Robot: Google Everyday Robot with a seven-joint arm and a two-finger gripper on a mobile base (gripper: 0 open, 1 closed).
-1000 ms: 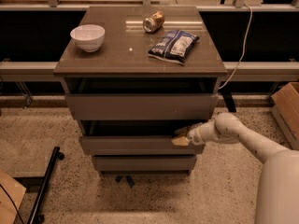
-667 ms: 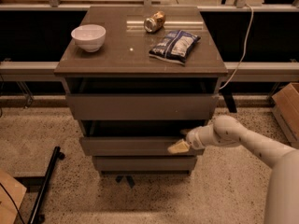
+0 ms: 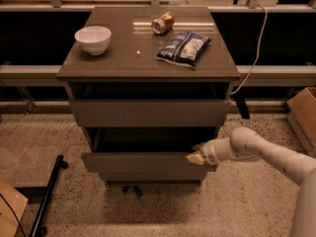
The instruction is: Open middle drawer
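Middle drawer (image 3: 143,163) has been drawn further out by gripper (image 3: 195,157) at its right edge; opening is judged nearly done. Gripper is partly open; whether it is closing cannot be told.

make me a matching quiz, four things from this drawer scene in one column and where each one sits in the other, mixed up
1 bowl
2 can
3 bag
4 end effector

a at the right end of the middle drawer front
b lying at the back of the cabinet top
c left side of the top
d right side of the top, in front of the can

Pairs: 1-c, 2-b, 3-d, 4-a
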